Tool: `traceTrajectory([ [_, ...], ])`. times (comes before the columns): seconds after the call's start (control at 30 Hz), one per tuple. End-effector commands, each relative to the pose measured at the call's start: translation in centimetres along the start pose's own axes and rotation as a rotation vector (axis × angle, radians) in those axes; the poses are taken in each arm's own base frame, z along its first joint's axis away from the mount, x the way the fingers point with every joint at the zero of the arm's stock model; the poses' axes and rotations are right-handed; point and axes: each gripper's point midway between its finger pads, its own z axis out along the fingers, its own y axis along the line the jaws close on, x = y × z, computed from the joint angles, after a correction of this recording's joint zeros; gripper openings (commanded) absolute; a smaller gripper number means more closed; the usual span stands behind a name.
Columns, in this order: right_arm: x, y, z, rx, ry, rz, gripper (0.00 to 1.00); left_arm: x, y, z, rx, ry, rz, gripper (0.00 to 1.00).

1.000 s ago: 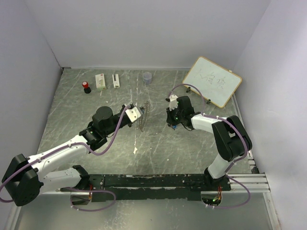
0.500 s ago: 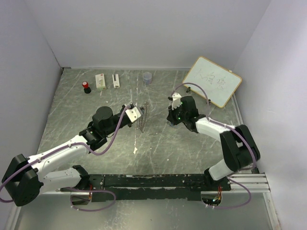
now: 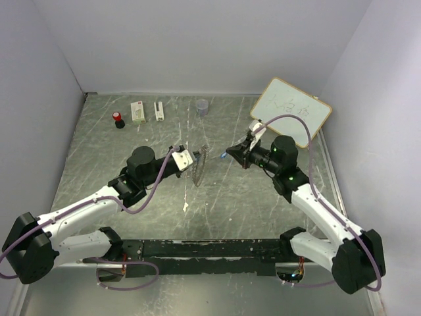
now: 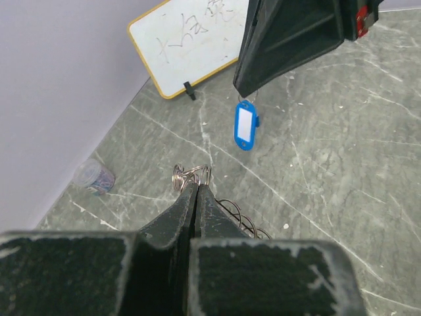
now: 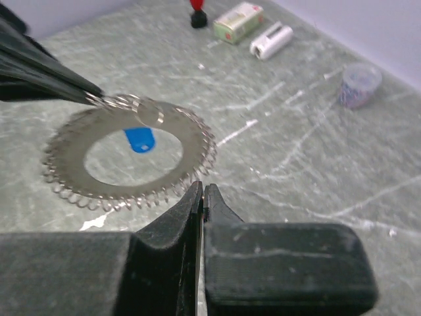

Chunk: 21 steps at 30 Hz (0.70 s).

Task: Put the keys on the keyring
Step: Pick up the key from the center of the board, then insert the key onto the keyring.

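1. We log the left claw [image 4: 197,189] pinched shut on a loop of the keyring [image 4: 191,174], which it holds on edge. We cannot tell whether the ring clears the worktop [image 4: 342,171].
2. The right claw [image 5: 201,192] is closed tight. The blue key [image 4: 244,125] dangles from its tip, near the keyring but apart from it.
3. Our judgement: small wire loops line the ring, while the blue key is not yet threaded.
4. The left wrist view shows the key hanging. Only the right wrist view shows the ring's full face, with the blue key framed in its opening.
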Motion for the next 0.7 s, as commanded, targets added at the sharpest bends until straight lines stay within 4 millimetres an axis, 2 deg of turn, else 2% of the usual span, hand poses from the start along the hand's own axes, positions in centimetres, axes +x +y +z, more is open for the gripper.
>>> traceTrajectory([
  [0.0,-3.4,2.9,-1.1,-0.14,-0.098,-0.04,0.0,-3.6,-0.1,0.1,0.035,-0.101,0.005,0.07],
  [0.1,-4.8,3.9,-1.7,-0.177,-0.132,-0.043,0.0,-3.7,-0.3,0.2,0.047,-0.104,0.002,0.07],
  [0.3,-5.7,5.3,-1.6,-0.219,-0.166,-0.026,0.0,-4.0,-0.4,0.6,0.049,-0.11,-0.012,0.07],
  [0.43,-6.1,6.0,-1.1,-0.202,-0.184,-0.033,0.0,-4.3,-0.4,0.9,0.04,-0.113,-0.022,0.07],
  [0.47,-6.3,6.7,-0.8,-0.215,-0.187,-0.036,0.0,-4.4,-0.5,1.0,0.039,-0.112,-0.027,0.07],
  [0.67,-6.6,8.3,0.5,-0.215,-0.189,-0.045,0.0,-4.7,-0.6,1.5,0.027,-0.11,-0.049,0.07],
])
